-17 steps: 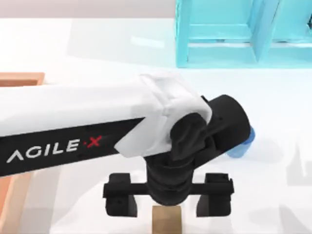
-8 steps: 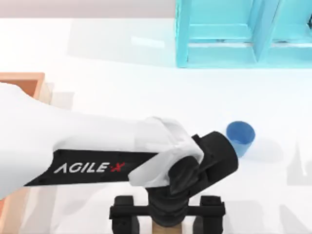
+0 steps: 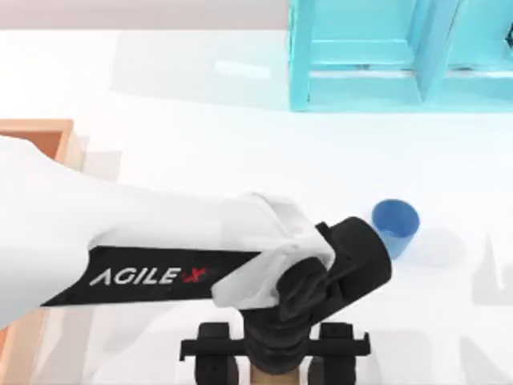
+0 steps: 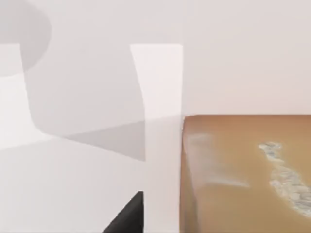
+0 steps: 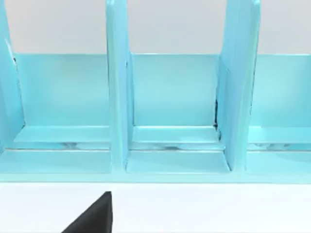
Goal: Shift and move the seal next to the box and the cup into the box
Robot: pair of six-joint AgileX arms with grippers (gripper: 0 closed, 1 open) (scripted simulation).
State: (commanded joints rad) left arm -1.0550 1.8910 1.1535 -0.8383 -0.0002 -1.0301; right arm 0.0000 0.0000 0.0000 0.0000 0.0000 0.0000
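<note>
My left gripper (image 3: 275, 370) straddles the seal (image 3: 275, 377), jaws apart, not yet clamped. Seal looks rigid, light, flat-sided: grip opposite faces. Right arm parked.

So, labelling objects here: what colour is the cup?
Blue; the cup shows best in the top view.

the seal (image 4: 243, 174) looks like smooth, matt golden-tan wood with a rough pale speckled patch on one face. the cup (image 3: 395, 225) reads as smooth blue plastic. the box (image 3: 36, 128) has a pale wood rim and a matt orange-brown floor. the surface (image 3: 200, 144) is plain matt white. the shelf unit (image 5: 170, 121) is smooth cyan, faintly glossy. the left arm (image 3: 120, 233) has a smooth white shell and matt black parts.
</note>
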